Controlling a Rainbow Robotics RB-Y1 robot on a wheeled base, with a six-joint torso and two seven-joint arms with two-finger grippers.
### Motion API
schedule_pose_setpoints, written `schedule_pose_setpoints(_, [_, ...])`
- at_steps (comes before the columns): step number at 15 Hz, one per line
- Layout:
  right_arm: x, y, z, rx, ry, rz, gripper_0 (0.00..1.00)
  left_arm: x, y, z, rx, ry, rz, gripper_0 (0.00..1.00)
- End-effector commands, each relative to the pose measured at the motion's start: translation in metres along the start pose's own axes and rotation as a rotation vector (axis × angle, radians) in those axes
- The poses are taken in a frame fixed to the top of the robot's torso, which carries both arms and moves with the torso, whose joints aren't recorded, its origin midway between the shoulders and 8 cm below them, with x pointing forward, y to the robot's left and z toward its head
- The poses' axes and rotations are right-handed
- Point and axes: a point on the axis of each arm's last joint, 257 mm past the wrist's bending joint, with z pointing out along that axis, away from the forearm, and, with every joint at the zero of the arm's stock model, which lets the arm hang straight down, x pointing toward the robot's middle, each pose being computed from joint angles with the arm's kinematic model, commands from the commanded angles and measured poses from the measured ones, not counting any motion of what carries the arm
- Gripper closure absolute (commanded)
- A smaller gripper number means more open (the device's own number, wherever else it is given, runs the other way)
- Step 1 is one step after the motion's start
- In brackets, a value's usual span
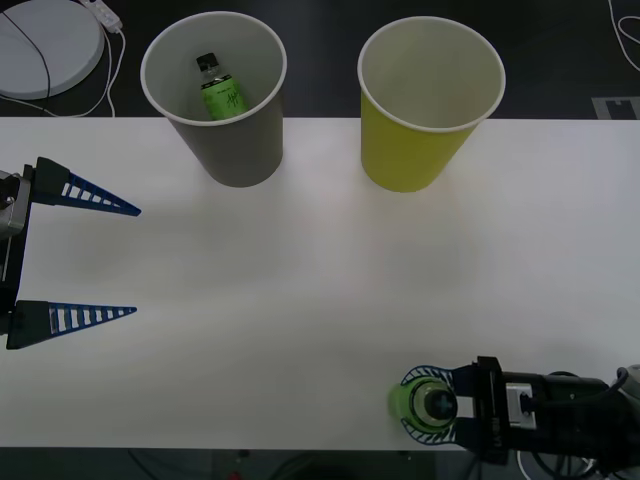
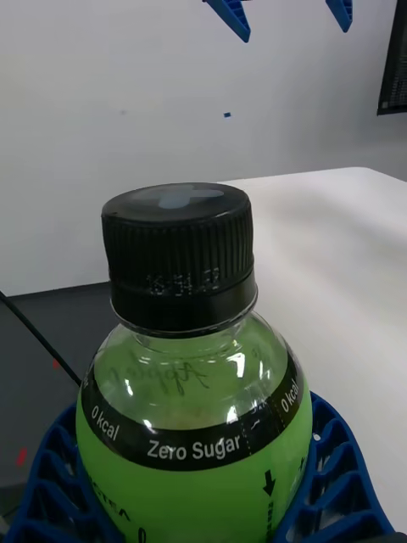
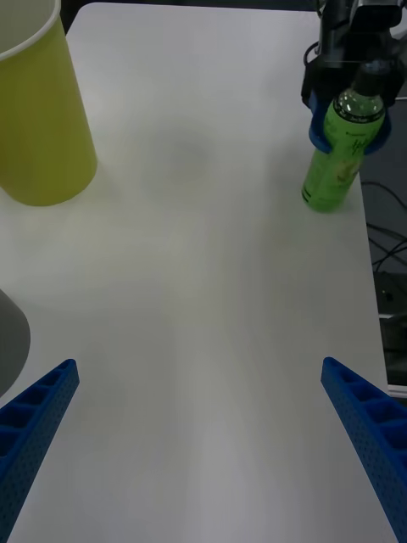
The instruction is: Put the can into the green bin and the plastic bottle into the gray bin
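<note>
The plastic bottle [image 1: 437, 404], clear with a black cap and bright green label, stands upright near the table's front right edge. My right gripper [image 1: 412, 405] is shut on it just below the cap, and its blue fingers [image 2: 51, 475] wrap the shoulder [image 2: 182, 399]. The left wrist view shows the same bottle [image 3: 335, 170] held around its upper body. My left gripper [image 1: 136, 260] hangs open at the table's left side. The gray bin [image 1: 235, 150] at the back left holds another green-labelled bottle [image 1: 220, 92]. The green bin [image 1: 420, 150] stands to its right. The can is out of view.
A white round device [image 1: 40, 45] with a cable lies beyond the table's back left corner. The white table [image 1: 300, 300] stretches bare between the bins and the grippers. A marked tag [image 1: 617, 106] sits on the dark floor at the back right.
</note>
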Motion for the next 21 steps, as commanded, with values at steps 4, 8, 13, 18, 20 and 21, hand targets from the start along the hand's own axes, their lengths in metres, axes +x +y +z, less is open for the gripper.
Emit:
schedule_pose_setpoints(4, [-0.006, -0.01, -0.008, 0.028, -0.01, 0.01, 1.0, 0.0, 0.0, 0.0, 0.0, 0.0, 0.0, 0.0])
schedule_pose_setpoints(8, [-0.017, -0.018, -0.011, 0.081, 0.0, 0.037, 1.0, 0.0, 0.0, 0.0, 0.0, 0.0, 0.0, 0.0])
schedule_pose_setpoints(13, [-0.041, -0.023, -0.012, 0.179, 0.059, 0.039, 1.0, 0.0, 0.0, 0.0, 0.0, 0.0, 0.0, 0.0])
schedule_pose_setpoints(18, [-0.065, -0.036, -0.009, 0.299, 0.118, 0.078, 1.0, 0.0, 0.0, 0.0, 0.0, 0.0, 0.0, 0.0])
schedule_pose_setpoints(20, [-0.075, -0.039, -0.006, 0.34, 0.136, 0.096, 1.0, 0.0, 0.0, 0.0, 0.0, 0.0, 0.0, 0.0])
schedule_pose_setpoints(21, [-0.081, -0.04, -0.004, 0.354, 0.138, 0.105, 1.0, 0.0, 0.0, 0.0, 0.0, 0.0, 0.0, 0.0])
